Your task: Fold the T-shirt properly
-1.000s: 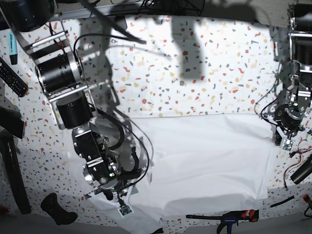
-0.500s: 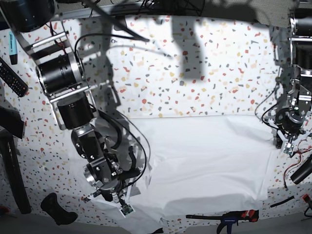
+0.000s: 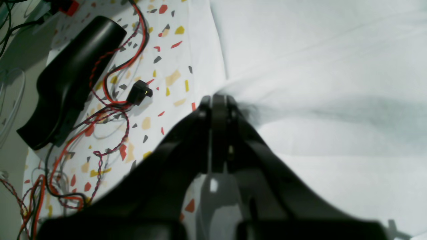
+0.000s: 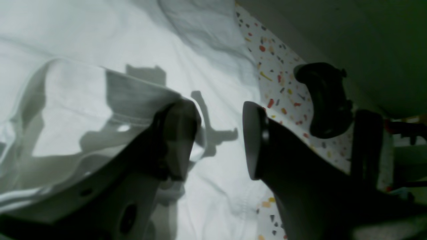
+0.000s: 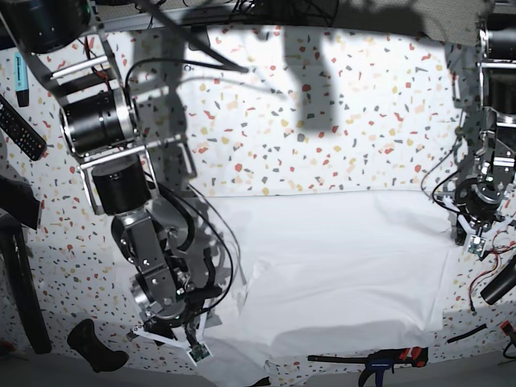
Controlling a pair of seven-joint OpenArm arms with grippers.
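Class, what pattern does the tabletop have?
The tabletop is white, speckled with red, yellow and grey flecks; the base view shows it best.

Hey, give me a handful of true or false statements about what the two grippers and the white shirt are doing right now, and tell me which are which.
1. The left gripper is shut on the edge of the T-shirt. True.
2. The right gripper is clamped tight on the cloth. False: its jaws stand apart, with a fold of the shirt draped over one finger.
3. The T-shirt is plain white. True.
4. A black cylinder with red and black wires lies on top of the shirt. False: it lies beside the shirt on the speckled table.
5. The shirt is already folded into a small neat square. False: it is spread wide.
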